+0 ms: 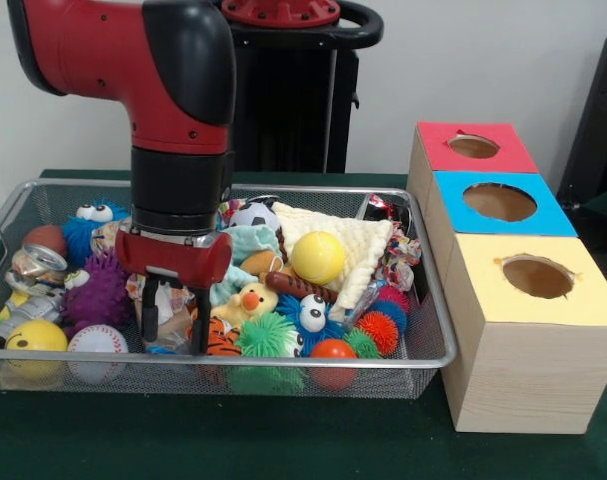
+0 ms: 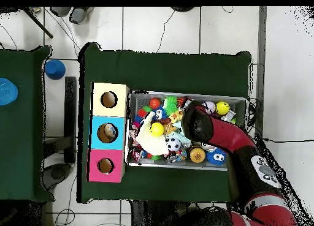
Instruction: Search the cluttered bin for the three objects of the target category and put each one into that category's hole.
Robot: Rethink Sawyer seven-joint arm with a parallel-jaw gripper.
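Observation:
The silver wire-mesh bin is full of toys; it also shows in the overhead view. My gripper reaches down into its left-front part. Its fingers stand apart, on either side of a shiny see-through bag that lies among the toys. I see no other bag clearly. The blue-faced box with its round hole stands to the right of the bin, between the red and yellow boxes. In the overhead view something pale shows inside the blue box's hole.
The red-faced box and the yellow-faced box flank the blue one. Dented silver cans, a yellow ball, a pale cloth, spiky balls and a soccer ball crowd the bin. My arm covers the bin's right part in the overhead view.

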